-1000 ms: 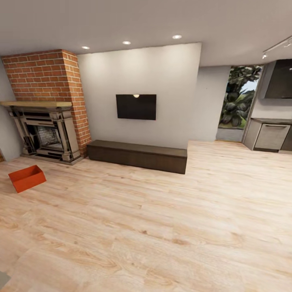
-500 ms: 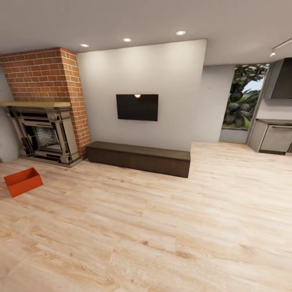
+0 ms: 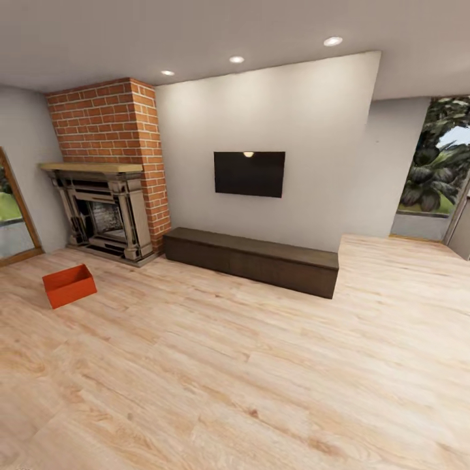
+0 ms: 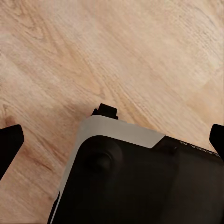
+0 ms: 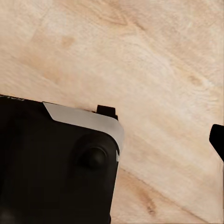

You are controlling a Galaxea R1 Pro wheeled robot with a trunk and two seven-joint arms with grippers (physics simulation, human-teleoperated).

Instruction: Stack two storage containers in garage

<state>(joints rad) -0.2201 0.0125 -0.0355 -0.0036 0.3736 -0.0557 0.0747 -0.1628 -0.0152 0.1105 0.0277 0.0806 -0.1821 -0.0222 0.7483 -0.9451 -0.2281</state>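
**One bin on the planks by the fireplace**

A single orange-red bin [image 3: 68,285] sits on the light wood floor [image 3: 261,378] of the living room, at the head view's left, a little in front of the fireplace [image 3: 104,219]. It is a rectangular box with plain flat walls and an open top; the inside looks the same orange-red, and nothing can be made out in it. It stands upright, turned at an angle to the wall, apart from the hearth and well apart from the bench [image 3: 251,260].

The fireplace has a grey, moulded stone surround with a pale wood mantel, and a red brick column [image 3: 108,121] rises above it to the ceiling. Beside it, a long, low, dark brown bench runs along a plain white wall, below a flat black TV [image 3: 249,173]. Round recessed lights dot the ceiling. At the far left stands a wood-framed glass door [image 3: 13,215]; at the far right, a window [image 3: 436,163] shows green foliage.

The floor is wide planks with strong grain and knots.

In the left wrist view, the left gripper's dark fingertips [image 4: 10,142] stand at the picture's opposite edges, spread wide with nothing between them, above the robot's black and grey base [image 4: 135,177]. In the right wrist view, one dark fingertip [image 5: 217,140] shows at the edge over planks; whether that gripper is spread or closed cannot be told.
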